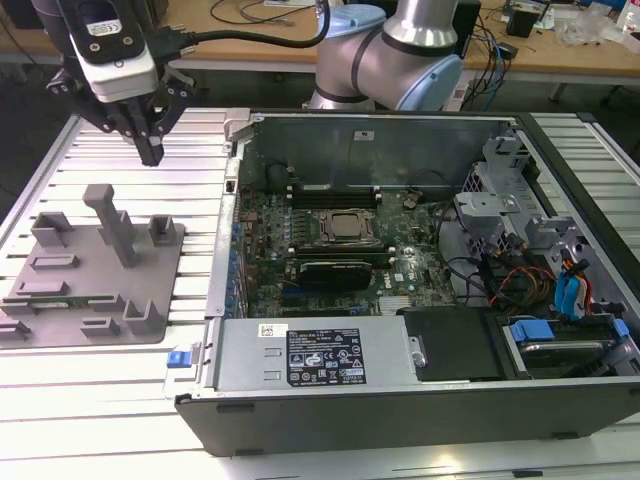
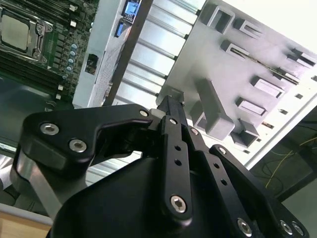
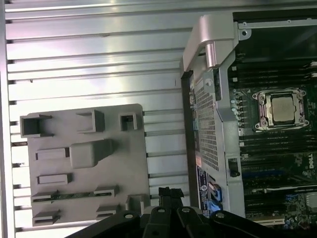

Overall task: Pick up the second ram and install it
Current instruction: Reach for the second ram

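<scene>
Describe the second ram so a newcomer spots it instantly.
On the exterior view's left, beside the open computer case, lies a grey holder tray. The second ram stands on edge in it: a thin green strip among grey plastic blocks.

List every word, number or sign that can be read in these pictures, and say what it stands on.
Only "DELL" can be read with confidence, on the motherboard, first wrist view.
Black label on the grey metal cover, exterior view: white print, too small to read.
White sticker beside it: too small to read.
Dark label on the computer case wall, first wrist view: blurred.
</scene>
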Motion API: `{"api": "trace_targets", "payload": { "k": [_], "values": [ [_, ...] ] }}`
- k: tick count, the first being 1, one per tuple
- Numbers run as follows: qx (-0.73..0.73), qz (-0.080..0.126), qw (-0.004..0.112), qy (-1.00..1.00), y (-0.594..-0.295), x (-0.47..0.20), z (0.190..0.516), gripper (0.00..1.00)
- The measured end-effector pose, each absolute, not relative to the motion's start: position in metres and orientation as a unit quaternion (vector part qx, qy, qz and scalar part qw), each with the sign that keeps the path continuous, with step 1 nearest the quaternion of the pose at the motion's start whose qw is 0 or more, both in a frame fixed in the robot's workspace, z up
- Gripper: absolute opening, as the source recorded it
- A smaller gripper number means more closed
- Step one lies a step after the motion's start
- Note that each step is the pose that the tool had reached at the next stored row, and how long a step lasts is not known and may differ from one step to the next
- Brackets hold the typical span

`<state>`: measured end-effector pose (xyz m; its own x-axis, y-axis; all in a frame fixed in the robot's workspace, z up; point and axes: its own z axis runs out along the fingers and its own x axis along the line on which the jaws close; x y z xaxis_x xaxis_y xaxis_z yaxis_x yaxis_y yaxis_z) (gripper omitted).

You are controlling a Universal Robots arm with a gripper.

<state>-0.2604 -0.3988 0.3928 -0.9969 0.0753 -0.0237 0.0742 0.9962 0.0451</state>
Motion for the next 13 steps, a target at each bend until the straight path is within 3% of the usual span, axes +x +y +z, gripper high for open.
{"api": "trace_targets", "payload": {
  "k": [13],
  "values": [
    [0.037, 0.022, 0.013, 0.999, -0.399, -0.284, 0.389, 0.08]
  ]
}}
